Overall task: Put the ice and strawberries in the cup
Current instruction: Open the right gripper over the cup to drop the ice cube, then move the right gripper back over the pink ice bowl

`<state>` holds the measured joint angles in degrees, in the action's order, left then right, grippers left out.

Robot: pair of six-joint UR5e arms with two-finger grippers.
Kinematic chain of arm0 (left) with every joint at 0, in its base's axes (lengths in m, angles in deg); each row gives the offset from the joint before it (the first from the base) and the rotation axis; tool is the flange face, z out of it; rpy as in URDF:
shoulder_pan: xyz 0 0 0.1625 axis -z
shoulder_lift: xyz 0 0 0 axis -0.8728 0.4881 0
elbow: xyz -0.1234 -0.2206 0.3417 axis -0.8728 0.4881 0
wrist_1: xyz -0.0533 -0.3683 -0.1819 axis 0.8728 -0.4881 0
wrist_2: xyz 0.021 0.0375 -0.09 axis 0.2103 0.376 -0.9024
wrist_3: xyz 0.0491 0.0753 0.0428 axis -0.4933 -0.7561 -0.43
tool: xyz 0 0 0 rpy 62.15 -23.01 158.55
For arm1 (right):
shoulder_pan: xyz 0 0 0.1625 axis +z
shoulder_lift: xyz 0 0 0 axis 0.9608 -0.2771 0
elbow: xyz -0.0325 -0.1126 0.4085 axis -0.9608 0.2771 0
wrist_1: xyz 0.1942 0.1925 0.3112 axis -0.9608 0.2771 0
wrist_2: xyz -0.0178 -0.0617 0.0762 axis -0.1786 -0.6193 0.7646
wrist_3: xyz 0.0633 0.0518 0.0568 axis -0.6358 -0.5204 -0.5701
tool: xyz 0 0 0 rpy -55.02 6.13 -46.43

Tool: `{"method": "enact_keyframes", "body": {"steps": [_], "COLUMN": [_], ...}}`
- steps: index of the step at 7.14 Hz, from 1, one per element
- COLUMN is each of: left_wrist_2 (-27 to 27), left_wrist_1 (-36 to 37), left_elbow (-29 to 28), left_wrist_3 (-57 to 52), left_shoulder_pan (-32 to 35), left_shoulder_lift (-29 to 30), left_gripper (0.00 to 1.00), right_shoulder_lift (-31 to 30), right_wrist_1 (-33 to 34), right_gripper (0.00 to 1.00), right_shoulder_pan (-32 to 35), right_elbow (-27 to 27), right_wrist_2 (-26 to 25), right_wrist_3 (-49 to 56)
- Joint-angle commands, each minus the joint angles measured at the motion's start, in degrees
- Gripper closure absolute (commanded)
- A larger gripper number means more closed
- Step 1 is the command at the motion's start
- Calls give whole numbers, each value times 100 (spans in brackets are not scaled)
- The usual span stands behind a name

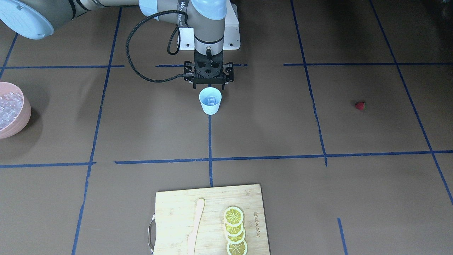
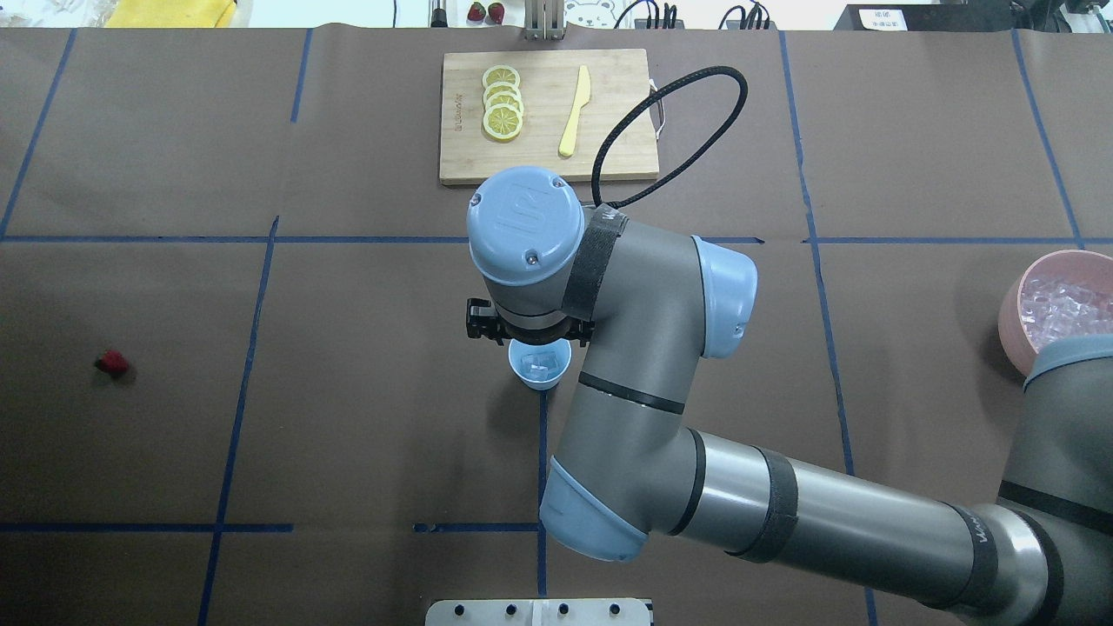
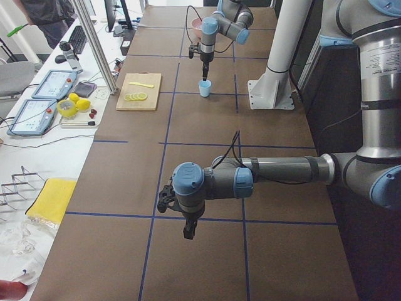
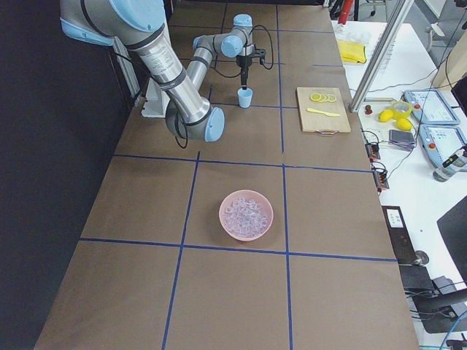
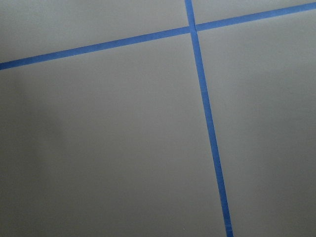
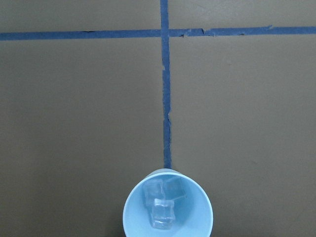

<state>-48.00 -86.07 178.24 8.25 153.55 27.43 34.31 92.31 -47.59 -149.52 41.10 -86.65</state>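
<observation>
Ice cubes [image 6: 162, 207], small and glassy, lie in the light blue tapered plastic cup [image 1: 210, 107]. The right gripper [image 1: 208, 86] hangs just above its rim with fingers spread. The tiny red strawberry [image 1: 360, 105] lies well apart on the brown table [image 1: 283, 124]; whether the left gripper [image 3: 188, 228] is parted or closed cannot be told.
</observation>
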Motion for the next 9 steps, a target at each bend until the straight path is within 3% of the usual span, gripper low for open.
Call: {"method": "enact_keyframes", "body": {"steps": [1,3,5,7,9], "left_wrist_2": [9,0,0,9,0], "left_wrist_1": [-7,2,-155,-1021,-1149], "left_elbow": [9,114,176,142,142], "left_wrist_3": [0,18,35,61,61], "left_shoulder_pan": [-40,-48,-40,-48,-135], "left_shoulder_lift": [1,19,63,72,89], "left_gripper": [0,0,0,0,0], "right_shoulder_lift": [-38,-423,-1178,-1819,-2837], "right_wrist_1": [0,0,-9,-9,-9], "right_gripper": [1,1,1,1,1], "right_shoulder_pan": [293,863,1635,2453,3148], "right_elbow": [-101,-259,-776,-944,-1356], "right_wrist_2": [86,479,1059,1693,1826], "right_wrist_3": [231,1098,2257,3636,5164]}}
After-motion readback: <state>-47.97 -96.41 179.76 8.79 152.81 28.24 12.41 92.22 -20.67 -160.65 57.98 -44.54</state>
